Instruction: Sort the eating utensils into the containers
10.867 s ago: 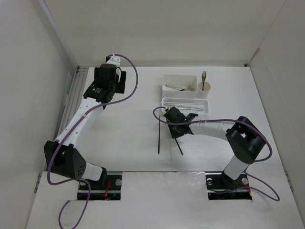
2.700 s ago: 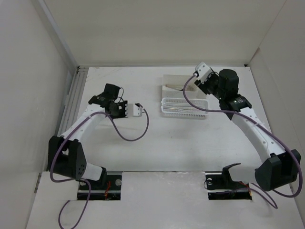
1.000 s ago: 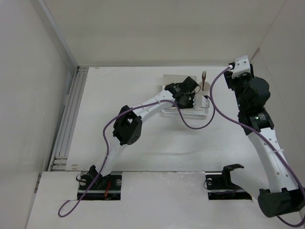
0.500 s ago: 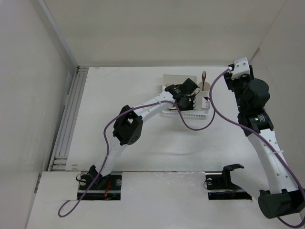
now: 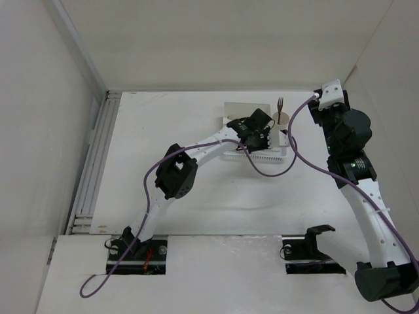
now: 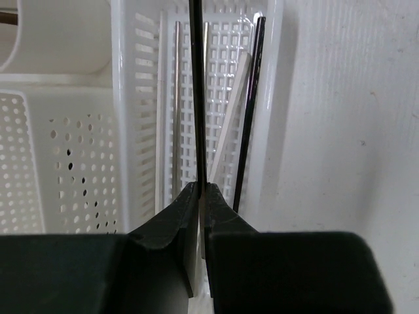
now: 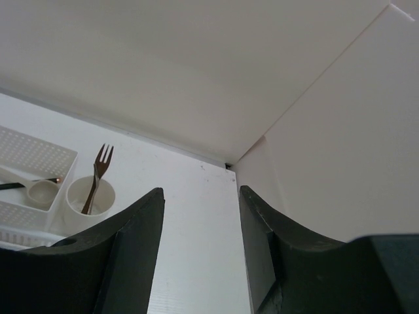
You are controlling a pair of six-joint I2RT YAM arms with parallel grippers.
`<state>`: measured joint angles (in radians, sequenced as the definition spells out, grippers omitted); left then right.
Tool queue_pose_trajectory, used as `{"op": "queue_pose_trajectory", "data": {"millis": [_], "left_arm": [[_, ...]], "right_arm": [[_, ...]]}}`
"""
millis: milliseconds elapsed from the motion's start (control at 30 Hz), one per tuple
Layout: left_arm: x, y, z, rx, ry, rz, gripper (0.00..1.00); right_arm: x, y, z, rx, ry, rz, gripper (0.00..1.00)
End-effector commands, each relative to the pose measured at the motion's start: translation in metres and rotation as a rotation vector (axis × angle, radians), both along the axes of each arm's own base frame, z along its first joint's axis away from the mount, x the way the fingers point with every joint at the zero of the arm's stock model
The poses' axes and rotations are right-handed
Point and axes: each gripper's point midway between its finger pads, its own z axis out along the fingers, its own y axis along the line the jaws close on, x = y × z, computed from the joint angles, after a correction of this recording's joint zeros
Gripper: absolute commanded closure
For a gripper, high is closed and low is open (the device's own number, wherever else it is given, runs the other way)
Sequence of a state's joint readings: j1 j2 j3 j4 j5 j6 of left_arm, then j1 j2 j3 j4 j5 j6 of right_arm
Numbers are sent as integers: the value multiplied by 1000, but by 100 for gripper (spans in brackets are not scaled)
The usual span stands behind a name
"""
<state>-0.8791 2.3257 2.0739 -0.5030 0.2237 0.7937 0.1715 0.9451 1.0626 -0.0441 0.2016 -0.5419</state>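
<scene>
left end effector point(image 6: 200, 195) clamped on dark chopstick point(image 6: 196, 91) over perforated tray point(image 6: 221, 59) | right end effector point(image 7: 200, 226) apart, empty, aloft | fork point(image 7: 101, 160) in cup point(image 7: 74, 196)

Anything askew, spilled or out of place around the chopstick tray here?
Only mildly: one pale chopstick lies a little slanted in the perforated tray beside straighter ones. The left gripper holds a dark chopstick above the tray. No spill or damage shows.
</scene>
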Motion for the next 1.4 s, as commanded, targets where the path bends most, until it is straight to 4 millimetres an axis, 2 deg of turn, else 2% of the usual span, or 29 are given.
{"op": "queue_pose_trajectory", "data": {"millis": [0,100,200,267,400,667,800,900,933,967,1100,1167,1267,1367], "left_arm": [[5,-13,28,-106,-10,18,100],[6,-24,42,-149,-29,21,100],[12,-29,50,-172,-49,34,100],[8,-34,52,-180,-54,24,100],[1,-42,42,-187,-19,15,100],[-2,-50,46,-230,17,25,100],[4,-53,46,-244,-6,33,100],[9,-52,37,-232,-17,50,100],[14,-55,42,-248,-41,58,100],[14,-55,34,-241,-36,58,100],[22,-61,38,-275,-66,77,100],[25,-65,49,-306,-77,84,100],[23,-66,49,-314,-61,87,100],[16,-74,59,-341,-49,67,100]], "right_arm": [[-6,0,20,8,-77,8,45],[-6,0,16,7,-68,8,45],[-6,0,16,-2,-68,7,45],[-6,0,16,-2,-68,7,45],[-6,0,16,-11,-68,6,45],[-6,0,16,-12,-68,6,45],[-6,0,16,-12,-68,6,45],[-6,0,16,-12,-68,6,45],[-6,0,16,-12,-68,6,45],[-6,0,16,-12,-68,6,45],[-6,0,16,-12,-68,6,45],[-8,-1,19,-19,-76,5,45],[-8,-1,19,-19,-77,5,45],[-8,-1,19,-19,-77,5,45]]}}
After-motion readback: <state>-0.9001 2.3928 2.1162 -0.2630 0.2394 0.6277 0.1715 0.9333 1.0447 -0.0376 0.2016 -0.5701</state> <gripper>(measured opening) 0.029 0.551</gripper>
